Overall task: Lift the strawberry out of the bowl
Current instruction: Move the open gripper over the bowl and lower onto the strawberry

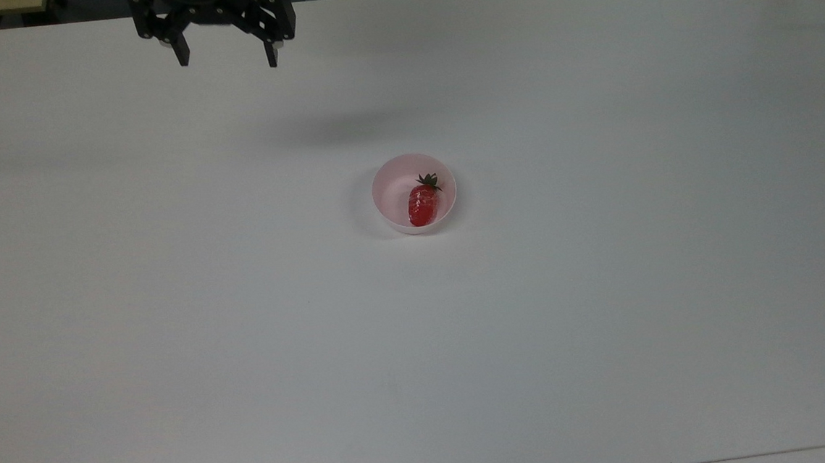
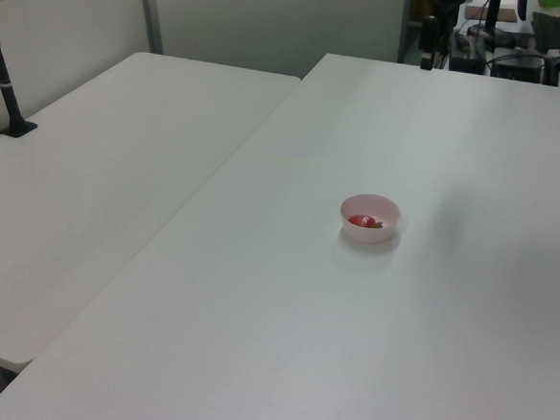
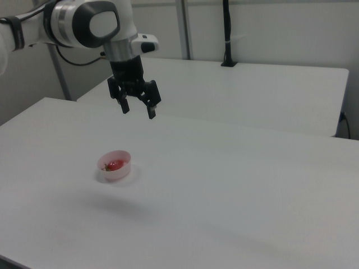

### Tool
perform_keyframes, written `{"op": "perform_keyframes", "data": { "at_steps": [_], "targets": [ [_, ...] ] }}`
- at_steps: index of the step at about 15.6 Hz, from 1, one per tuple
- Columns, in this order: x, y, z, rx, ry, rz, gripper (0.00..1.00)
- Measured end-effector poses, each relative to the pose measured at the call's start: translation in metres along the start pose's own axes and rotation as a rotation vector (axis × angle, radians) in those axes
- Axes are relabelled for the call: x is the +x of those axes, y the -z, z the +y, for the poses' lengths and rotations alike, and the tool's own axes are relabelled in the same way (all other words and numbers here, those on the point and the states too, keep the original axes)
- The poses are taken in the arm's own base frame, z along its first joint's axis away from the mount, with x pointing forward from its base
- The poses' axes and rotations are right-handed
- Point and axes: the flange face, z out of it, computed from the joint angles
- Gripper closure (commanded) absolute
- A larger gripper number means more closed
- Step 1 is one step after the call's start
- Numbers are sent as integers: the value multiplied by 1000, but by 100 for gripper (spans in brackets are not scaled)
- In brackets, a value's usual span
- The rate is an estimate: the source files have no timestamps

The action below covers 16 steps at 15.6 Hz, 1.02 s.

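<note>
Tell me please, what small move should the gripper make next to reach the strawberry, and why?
Probably it should travel sideways until it is above the bowl, then descend. The gripper is open and hangs high over the table, near the top view's upper left edge, well apart from the bowl. The strawberry lies inside the bowl, untouched, its green cap toward the far rim.

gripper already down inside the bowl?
No: in the right view the gripper hangs open, well above the table, apart from the bowl holding the strawberry.
</note>
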Motion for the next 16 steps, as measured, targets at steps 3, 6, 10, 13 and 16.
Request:
{"op": "perform_keyframes", "data": {
  "at_steps": [3,6,10,13,16],
  "targets": [
    [8,-16,-23,-1,38,-27,0],
    [11,-23,-55,27,78,-38,0],
    [17,-45,-93,50,52,-66,0],
    [33,-90,-131,36,3,-56,3],
    [41,-132,-158,17,-34,-90,10]
  ]
}}
